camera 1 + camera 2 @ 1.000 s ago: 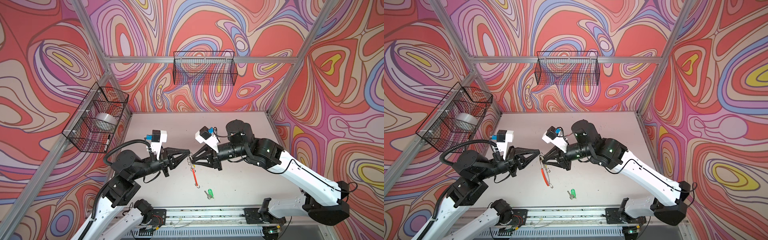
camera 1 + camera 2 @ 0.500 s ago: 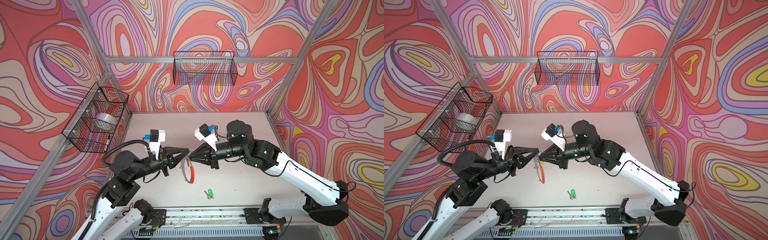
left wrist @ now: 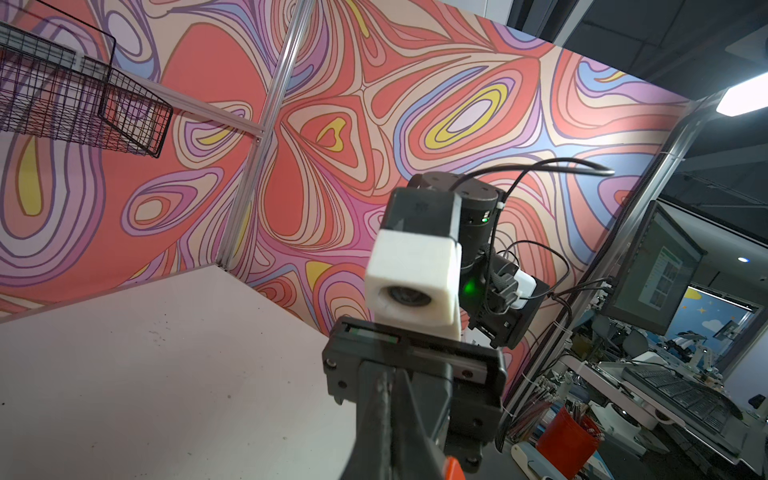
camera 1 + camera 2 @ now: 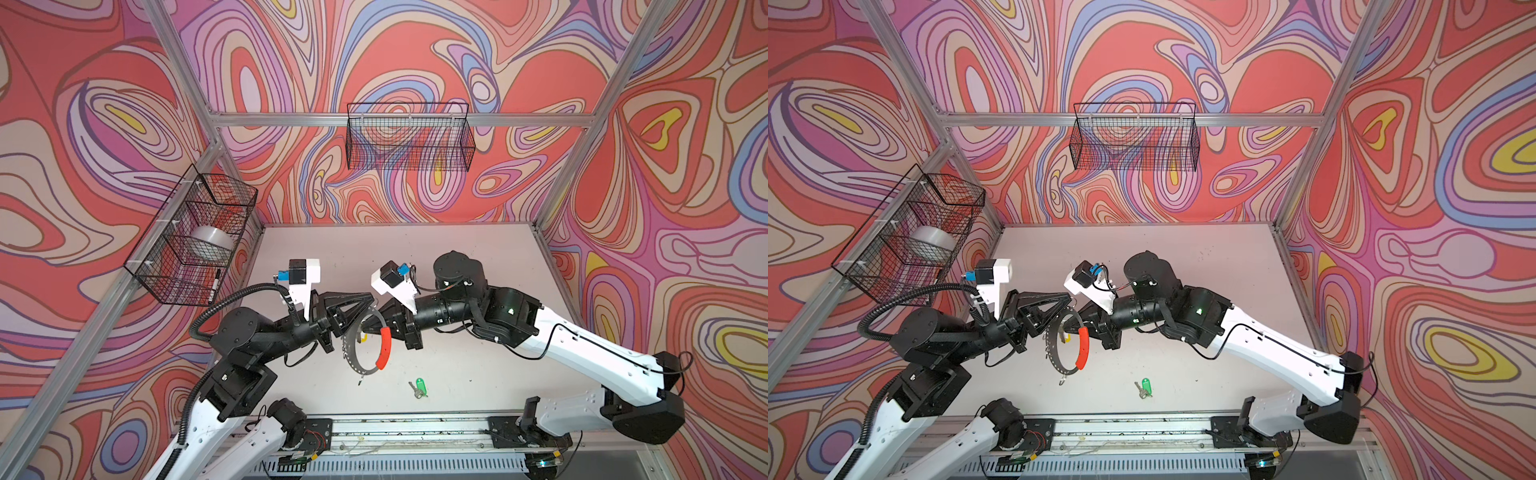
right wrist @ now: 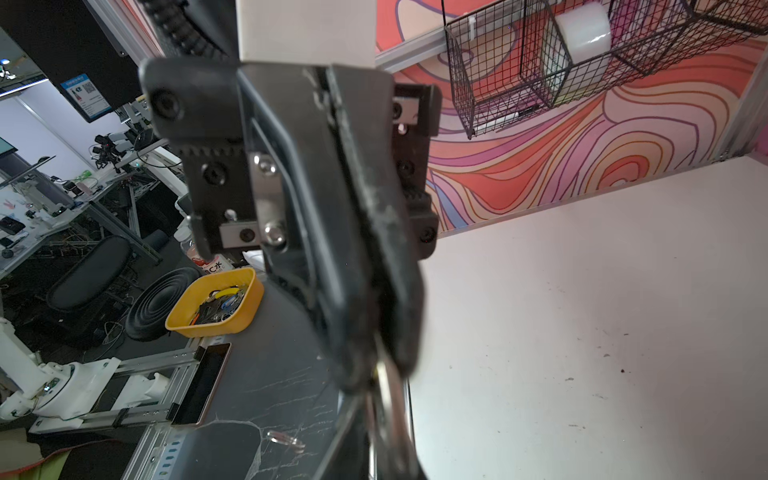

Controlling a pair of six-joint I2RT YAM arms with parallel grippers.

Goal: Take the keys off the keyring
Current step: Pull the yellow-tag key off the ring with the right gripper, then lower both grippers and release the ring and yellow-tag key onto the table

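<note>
The keyring (image 4: 348, 357) (image 4: 1050, 357), a grey band with a red segment (image 4: 384, 347), hangs in the air above the table in both top views. My left gripper (image 4: 371, 297) (image 4: 1068, 296) is shut on its upper rim. My right gripper (image 4: 365, 330) (image 4: 1064, 331) reaches in from the right and is shut on the key with the yellow tag (image 4: 363, 338) (image 4: 1064, 339), which is still on the ring. The green-tagged key (image 4: 419, 386) (image 4: 1144, 386) lies loose on the table. In the left wrist view only a sliver of the red segment (image 3: 454, 469) shows.
A wire basket (image 4: 191, 241) with a roll of tape hangs on the left wall. Another wire basket (image 4: 409, 137) hangs on the back wall. The white table (image 4: 478, 374) ends at a metal rail (image 4: 415, 428) in front. Both arms meet over the table's middle.
The right gripper closed and slid left to the ring. The keyring turned from edge-on to showing its open face. The green-tagged key has not moved.
</note>
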